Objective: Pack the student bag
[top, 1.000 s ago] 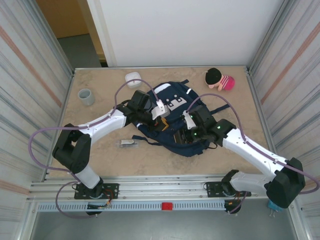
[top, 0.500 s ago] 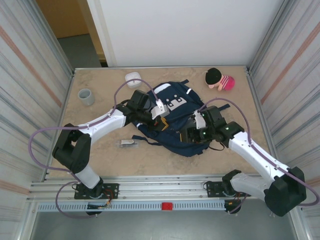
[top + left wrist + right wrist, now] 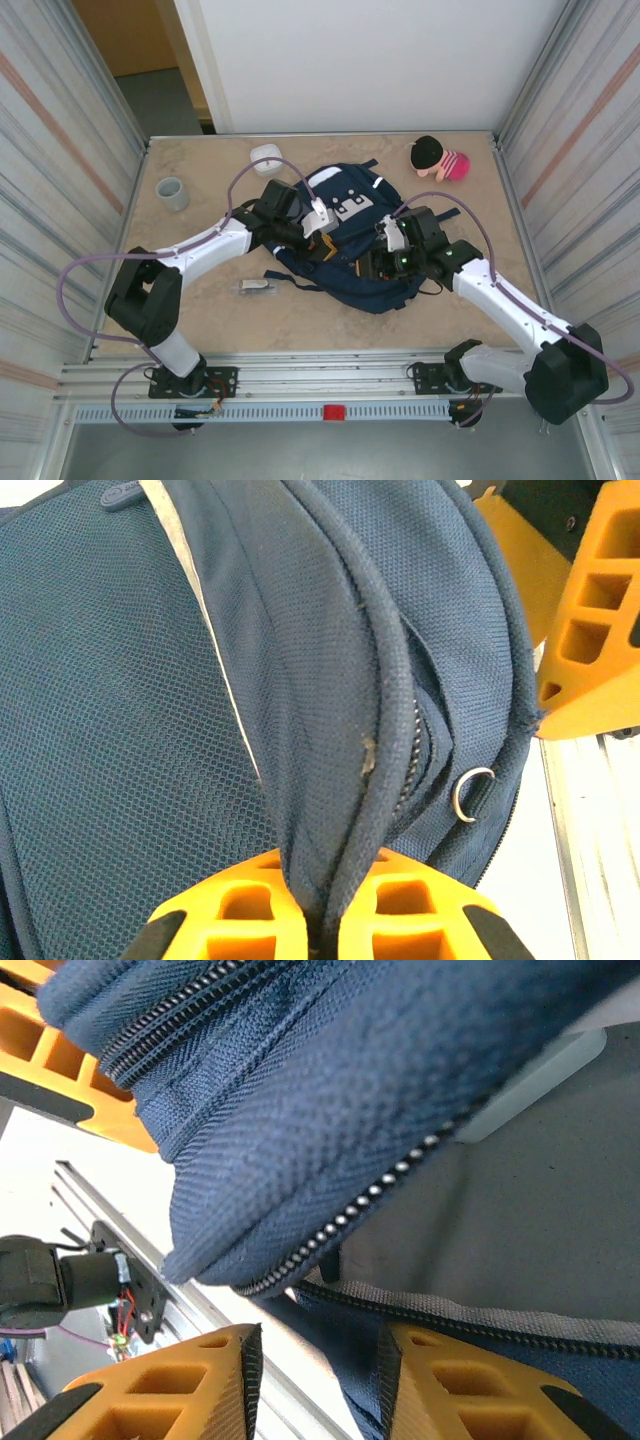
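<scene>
The student bag (image 3: 352, 238), navy with thin white stripes, lies in the middle of the table. My left gripper (image 3: 318, 236) is shut on a raised fold of its zip edge; the orange fingers (image 3: 250, 920) pinch the navy piping (image 3: 375, 750). My right gripper (image 3: 386, 262) sits at the bag's near right side. Its jaws (image 3: 318, 1380) stand apart around the lower zip edge (image 3: 420, 1310), and the fabric rests against one finger (image 3: 450, 1380). The upper flap (image 3: 330, 1110) is lifted, showing grey lining (image 3: 530, 1220).
A pink and black plush toy (image 3: 440, 158) lies at the back right. A white case (image 3: 266, 159) and a grey cup (image 3: 172, 193) sit at the back left. A small silver and black item (image 3: 256, 285) lies left of the bag's strap. A metal ring (image 3: 472, 793) hangs from the bag.
My right gripper has shifted a little to the right and toward the far side along the bag's edge, and its jaws have narrowed. The left gripper has kept its hold without moving.
</scene>
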### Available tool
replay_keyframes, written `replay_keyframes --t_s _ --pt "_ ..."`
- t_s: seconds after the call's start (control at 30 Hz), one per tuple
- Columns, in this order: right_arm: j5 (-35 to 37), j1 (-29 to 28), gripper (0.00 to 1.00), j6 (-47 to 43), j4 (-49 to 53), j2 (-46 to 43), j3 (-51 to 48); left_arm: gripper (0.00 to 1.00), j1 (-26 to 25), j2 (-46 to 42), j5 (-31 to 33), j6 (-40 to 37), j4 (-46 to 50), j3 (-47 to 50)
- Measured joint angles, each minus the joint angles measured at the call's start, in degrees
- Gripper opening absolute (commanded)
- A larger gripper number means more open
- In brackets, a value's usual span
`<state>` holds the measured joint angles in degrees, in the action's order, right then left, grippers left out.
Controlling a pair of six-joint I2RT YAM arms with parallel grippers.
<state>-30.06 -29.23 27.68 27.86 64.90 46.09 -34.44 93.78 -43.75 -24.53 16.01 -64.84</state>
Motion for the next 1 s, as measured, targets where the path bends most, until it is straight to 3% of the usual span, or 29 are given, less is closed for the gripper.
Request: replay_keyframes --t_s 0.23,0.33,0.7,1.0 --pt "-1.2 0.0 0.52 -1.2 0.0 0.3 0.7 0.02 0.3 0.0 -0.2 0.0 -0.2 0.0" --pt "-2.1 0.7 0.53 -1.2 -0.1 -0.4 0.7 0.02 0.3 0.0 -0.3 0.4 -0.6 0.0" --pt "-0.5 -1.6 0.45 -2.1 0.0 0.6 2.4 0.02 0.4 0.0 -0.6 0.9 -1.0 0.0" --pt "12.4 -8.2 0.32 -5.6 6.3 4.3 7.5 0.02 0.5 0.0 -0.7 1.1 -1.1 0.0"
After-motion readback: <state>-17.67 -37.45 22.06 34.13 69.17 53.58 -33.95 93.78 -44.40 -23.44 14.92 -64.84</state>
